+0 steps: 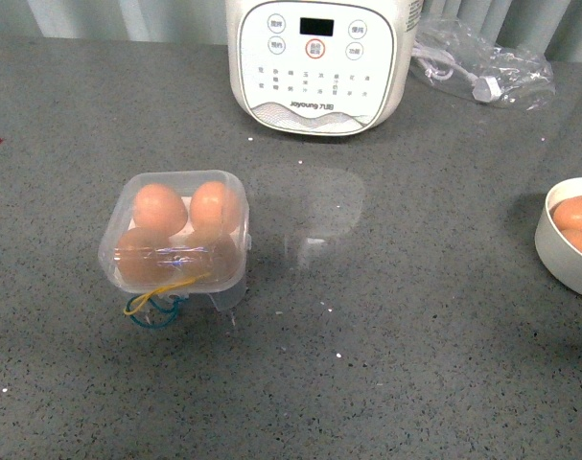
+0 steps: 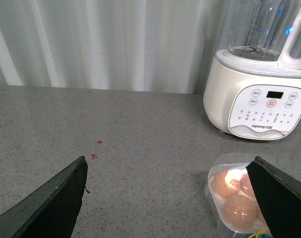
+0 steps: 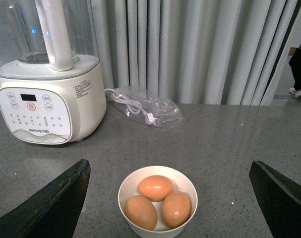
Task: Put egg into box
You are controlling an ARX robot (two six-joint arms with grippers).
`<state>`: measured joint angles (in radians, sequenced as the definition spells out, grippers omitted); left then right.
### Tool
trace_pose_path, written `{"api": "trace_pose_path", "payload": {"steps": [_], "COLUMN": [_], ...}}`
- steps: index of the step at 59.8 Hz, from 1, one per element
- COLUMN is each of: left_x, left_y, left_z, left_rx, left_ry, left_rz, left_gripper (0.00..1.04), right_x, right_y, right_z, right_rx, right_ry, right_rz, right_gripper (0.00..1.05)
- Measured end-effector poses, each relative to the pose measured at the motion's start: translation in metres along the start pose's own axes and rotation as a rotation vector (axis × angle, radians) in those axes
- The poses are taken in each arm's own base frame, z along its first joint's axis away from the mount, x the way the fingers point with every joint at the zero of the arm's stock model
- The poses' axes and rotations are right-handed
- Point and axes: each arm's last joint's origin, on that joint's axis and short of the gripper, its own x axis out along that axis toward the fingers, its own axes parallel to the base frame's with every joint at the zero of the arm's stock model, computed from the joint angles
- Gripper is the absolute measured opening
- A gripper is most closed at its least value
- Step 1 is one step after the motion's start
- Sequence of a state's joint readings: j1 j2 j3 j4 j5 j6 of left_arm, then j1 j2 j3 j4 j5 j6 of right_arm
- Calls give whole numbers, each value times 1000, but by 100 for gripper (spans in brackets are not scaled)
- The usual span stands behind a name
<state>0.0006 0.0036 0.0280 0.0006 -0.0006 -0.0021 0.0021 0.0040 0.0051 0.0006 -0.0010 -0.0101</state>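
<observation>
- Sitting left of centre in the front view, the box [image 1: 175, 233] rests on the grey counter [image 1: 386, 335] with four brown eggs in its cells; its clear lid [image 1: 308, 206] lies open flat to the right.
- Eggs fill all the cells: two at the back [image 1: 159, 205] [image 1: 217, 203] and two at the front, seen dimly through the plastic. Which one is the task's egg cannot be told.
- Yellow and blue bands [image 1: 156, 305] lie at the box's lower edge, on the counter.
- At the top centre stands a white blender base [image 1: 319, 62], and a clear bag holding a cable [image 1: 477, 65] lies at the upper right.
- At the right edge a white bowl [image 1: 559, 240] is cut off; the right wrist view shows three eggs [image 3: 156, 200] in it.
- Neither arm shows in the front view.
- Left gripper [image 2: 172, 198]: dark fingers [image 2: 56, 201] spread wide, nothing between them; the box shows at the lower right of that view.
- Right gripper [image 3: 170, 198]: fingers [image 3: 58, 203] spread wide, holding nothing, with the bowl between them in that view.
</observation>
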Motion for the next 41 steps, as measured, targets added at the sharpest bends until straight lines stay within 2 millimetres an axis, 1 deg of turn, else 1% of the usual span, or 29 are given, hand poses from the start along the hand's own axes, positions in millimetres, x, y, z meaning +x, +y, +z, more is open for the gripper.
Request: {"api": "trace_pose_path", "payload": {"steps": [41], "left_x": [0], "left_y": [0], "left_z": [0], "left_rx": [0], "left_ry": [0], "left_rz": [0], "left_gripper": [98], "right_x": [0], "right_y": [0], "right_z": [0], "right_rx": [0], "right_ry": [0], "right_rz": [0], "right_gripper": [97]}}
